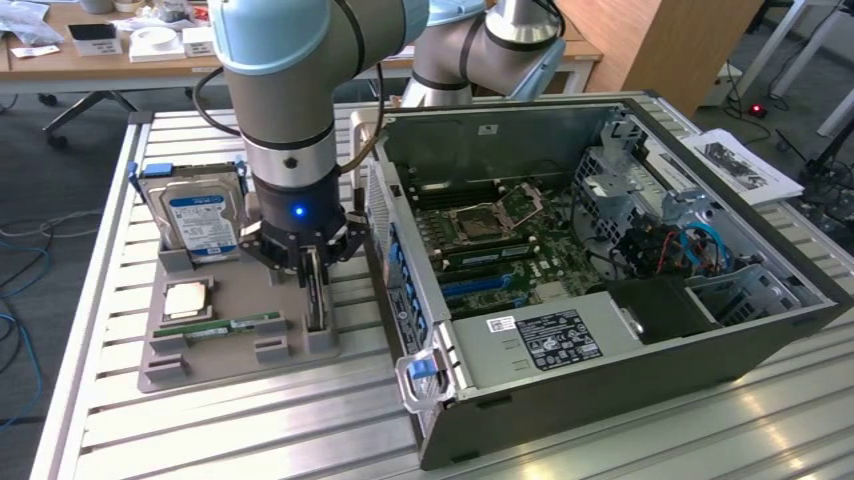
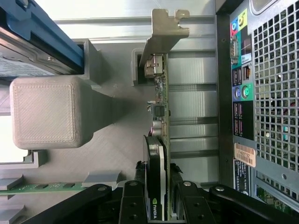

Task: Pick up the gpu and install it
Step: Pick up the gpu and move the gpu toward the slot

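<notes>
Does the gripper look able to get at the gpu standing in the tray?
Probably yes: the gripper sits over the gpu, jaws closed on its sides; the tray post and computer case stand apart from it.

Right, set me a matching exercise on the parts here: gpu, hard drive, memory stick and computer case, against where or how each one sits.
1 gpu
2 hard drive
3 memory stick
4 computer case

A on its long edge in holders on the grey tray
B side open, motherboard showing
C on edge in the tray, gripper closed on it
D upright in a tray slot, label facing out

Pairs: 1-C, 2-D, 3-A, 4-B
</notes>
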`<state>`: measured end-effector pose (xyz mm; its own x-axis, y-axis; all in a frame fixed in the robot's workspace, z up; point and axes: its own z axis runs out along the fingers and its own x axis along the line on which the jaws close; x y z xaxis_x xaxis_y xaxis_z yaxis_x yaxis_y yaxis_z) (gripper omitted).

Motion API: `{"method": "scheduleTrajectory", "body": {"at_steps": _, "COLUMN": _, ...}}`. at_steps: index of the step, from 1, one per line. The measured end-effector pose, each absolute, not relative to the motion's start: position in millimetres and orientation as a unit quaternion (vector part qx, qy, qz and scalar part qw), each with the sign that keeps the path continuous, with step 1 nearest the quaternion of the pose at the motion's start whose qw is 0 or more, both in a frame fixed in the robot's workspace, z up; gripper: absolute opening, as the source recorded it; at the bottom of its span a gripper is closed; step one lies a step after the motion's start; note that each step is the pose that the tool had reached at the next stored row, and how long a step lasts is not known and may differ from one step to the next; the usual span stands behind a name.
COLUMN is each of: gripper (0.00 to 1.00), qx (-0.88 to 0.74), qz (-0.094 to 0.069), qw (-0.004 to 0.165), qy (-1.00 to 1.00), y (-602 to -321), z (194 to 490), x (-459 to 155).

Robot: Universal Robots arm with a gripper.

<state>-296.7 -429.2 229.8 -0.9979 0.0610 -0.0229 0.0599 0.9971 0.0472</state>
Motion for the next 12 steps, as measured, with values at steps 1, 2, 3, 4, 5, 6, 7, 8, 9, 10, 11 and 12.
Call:
{"method": "scheduleTrajectory", "body": {"at_steps": 1, "gripper": 0.33, "qx": 0.03, "qz": 0.023, "qw": 0.012, "qy": 0.999, "y": -429.2, "z": 229.7, "x": -296.7}}
{"method": "scheduleTrajectory", "body": {"at_steps": 2, "gripper": 0.33, "qx": 0.03, "qz": 0.023, "qw": 0.012, "qy": 0.999, "y": -429.2, "z": 229.6, "x": -296.7}}
{"method": "scheduleTrajectory", "body": {"at_steps": 3, "gripper": 0.33, "qx": 0.029, "qz": 0.023, "qw": 0.012, "qy": 0.999, "y": -429.2, "z": 229.5, "x": -296.7}}
{"method": "scheduleTrajectory", "body": {"at_steps": 4, "gripper": 0.33, "qx": 0.029, "qz": 0.023, "qw": 0.012, "qy": 0.999, "y": -429.2, "z": 229.4, "x": -296.7}}
{"method": "scheduleTrajectory", "body": {"at_steps": 5, "gripper": 0.33, "qx": 0.029, "qz": 0.023, "qw": 0.012, "qy": 0.999, "y": -429.2, "z": 229.2, "x": -296.7}}
{"method": "scheduleTrajectory", "body": {"at_steps": 6, "gripper": 0.33, "qx": 0.028, "qz": 0.023, "qw": 0.012, "qy": 0.999, "y": -429.2, "z": 229.0, "x": -296.7}}
{"method": "scheduleTrajectory", "body": {"at_steps": 7, "gripper": 0.33, "qx": 0.028, "qz": 0.023, "qw": 0.012, "qy": 0.999, "y": -429.2, "z": 228.8, "x": -296.7}}
{"method": "scheduleTrajectory", "body": {"at_steps": 8, "gripper": 0.33, "qx": 0.028, "qz": 0.023, "qw": 0.012, "qy": 0.999, "y": -429.2, "z": 228.6, "x": -296.6}}
{"method": "scheduleTrajectory", "body": {"at_steps": 9, "gripper": 0.33, "qx": 0.028, "qz": 0.023, "qw": 0.012, "qy": 0.999, "y": -429.2, "z": 228.5, "x": -296.7}}
{"method": "scheduleTrajectory", "body": {"at_steps": 10, "gripper": 0.33, "qx": 0.028, "qz": 0.023, "qw": 0.012, "qy": 0.999, "y": -429.1, "z": 228.3, "x": -296.6}}
{"method": "scheduleTrajectory", "body": {"at_steps": 11, "gripper": 0.33, "qx": 0.028, "qz": 0.023, "qw": 0.012, "qy": 0.999, "y": -429.1, "z": 228.4, "x": -296.6}}
{"method": "scheduleTrajectory", "body": {"at_steps": 12, "gripper": 0.33, "qx": 0.028, "qz": 0.023, "qw": 0.012, "qy": 0.999, "y": -429.0, "z": 228.4, "x": -296.7}}
